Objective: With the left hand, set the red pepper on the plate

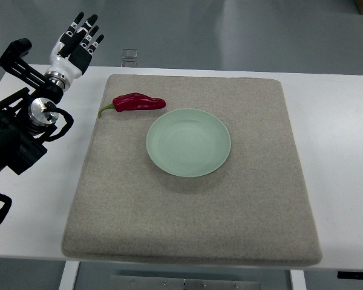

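My left hand is up in the far left corner, and the pepper lies off to its right.

My black and white left hand (78,39) has straight, spread fingers and holds nothing. It hangs past the far left corner of the white table (339,133). To its right and a bit nearer me, the shiny red pepper with a thin green stem (136,103) lies on the grey felt mat (187,229). It lies sideways, stem end toward my hand. Just beside its fat end is the round pale green plate (188,142). My right hand does not show, so I think my left must reach.
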Robot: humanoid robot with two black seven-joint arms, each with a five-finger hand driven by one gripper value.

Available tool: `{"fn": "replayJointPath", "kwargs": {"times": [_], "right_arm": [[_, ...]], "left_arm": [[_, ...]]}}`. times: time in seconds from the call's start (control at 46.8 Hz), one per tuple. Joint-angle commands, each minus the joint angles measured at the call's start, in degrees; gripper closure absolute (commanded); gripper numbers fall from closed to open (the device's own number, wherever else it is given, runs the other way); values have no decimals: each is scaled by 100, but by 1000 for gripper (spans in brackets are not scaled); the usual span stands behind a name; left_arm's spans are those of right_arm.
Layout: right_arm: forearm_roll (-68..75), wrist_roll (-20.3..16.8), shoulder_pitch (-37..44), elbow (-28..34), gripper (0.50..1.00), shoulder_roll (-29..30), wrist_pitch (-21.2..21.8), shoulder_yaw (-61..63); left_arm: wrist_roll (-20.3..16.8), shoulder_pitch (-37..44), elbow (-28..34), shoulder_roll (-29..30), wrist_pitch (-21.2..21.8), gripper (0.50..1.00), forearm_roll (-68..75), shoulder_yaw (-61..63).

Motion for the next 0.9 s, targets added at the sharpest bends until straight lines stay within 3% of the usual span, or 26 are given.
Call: {"fn": "replayJointPath", "kwargs": {"times": [0.0, 0.299, 0.877], "right_arm": [[0, -1, 0, 0, 572, 0, 8, 0], [0, -1, 0, 0, 572, 0, -1, 0], [0, -1, 0, 0, 570, 0, -1, 0]], "left_arm": [[0, -12, 0, 5, -1, 508, 18, 15], [18, -38, 9, 136, 8, 508, 448, 86], [53, -179, 0, 321, 219, 514, 4200, 95]]}}
